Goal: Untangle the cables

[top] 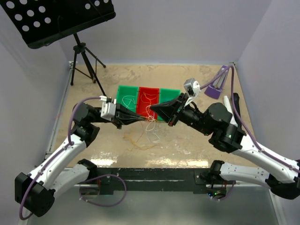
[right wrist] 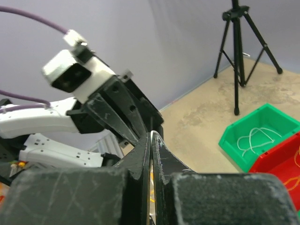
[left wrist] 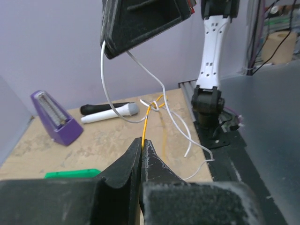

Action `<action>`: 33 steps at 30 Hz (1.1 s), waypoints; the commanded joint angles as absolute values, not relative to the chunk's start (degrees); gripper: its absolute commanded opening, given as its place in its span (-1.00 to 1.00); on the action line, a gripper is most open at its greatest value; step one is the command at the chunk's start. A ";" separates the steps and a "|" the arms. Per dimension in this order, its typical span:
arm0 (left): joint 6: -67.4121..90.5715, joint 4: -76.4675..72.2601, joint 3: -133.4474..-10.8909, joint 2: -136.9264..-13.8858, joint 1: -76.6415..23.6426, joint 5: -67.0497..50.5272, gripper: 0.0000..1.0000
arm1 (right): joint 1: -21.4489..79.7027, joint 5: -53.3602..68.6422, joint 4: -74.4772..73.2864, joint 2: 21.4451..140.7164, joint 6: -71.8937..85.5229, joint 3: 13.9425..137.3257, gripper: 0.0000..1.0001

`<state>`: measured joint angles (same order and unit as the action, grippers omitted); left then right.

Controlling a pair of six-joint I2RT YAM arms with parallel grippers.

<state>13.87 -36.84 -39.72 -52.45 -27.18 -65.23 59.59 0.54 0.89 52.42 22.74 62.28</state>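
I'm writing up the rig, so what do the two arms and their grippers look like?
Both the left arm and right arm have white links and bulky black joints, with a thick purple cable along each. The left gripper and right gripper are black wedges tapering to thin tips, with a pale camera block behind each.

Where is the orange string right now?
In the left wrist view, the orange string rises from the pinched tips of the left claw to a knot with the white string.
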 commanded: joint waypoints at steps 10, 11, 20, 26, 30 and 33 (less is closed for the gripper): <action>-5.36 -20.13 -39.38 -46.94 -25.40 -54.50 -1.00 | 59.59 -16.34 -10.62 41.58 19.16 67.14 -1.00; -5.71 -19.60 -39.03 -46.67 -25.23 -53.62 -1.00 | 59.59 -17.48 -11.85 41.22 18.55 68.19 -1.00; -8.17 -15.74 -36.65 -45.18 -24.08 -48.61 -1.00 | 59.68 -26.62 -17.40 36.92 14.51 76.72 -1.00; -9.14 -15.64 -34.63 -44.65 -24.08 -47.99 -1.00 | 59.68 -31.90 -17.32 35.60 11.78 82.34 -1.00; -8.88 -15.47 -33.58 -44.47 -24.08 -48.52 -1.00 | 59.76 -32.70 -15.03 35.77 10.46 83.58 -1.00; -9.14 -14.86 -33.13 -44.12 -24.08 -48.17 -1.00 | 59.77 -33.92 -16.08 37.87 9.50 84.72 -1.00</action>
<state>-8.14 -14.68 -33.78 -45.15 -24.38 -48.71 59.20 -30.89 -16.51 36.75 12.38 82.21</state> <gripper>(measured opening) 0.018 0.013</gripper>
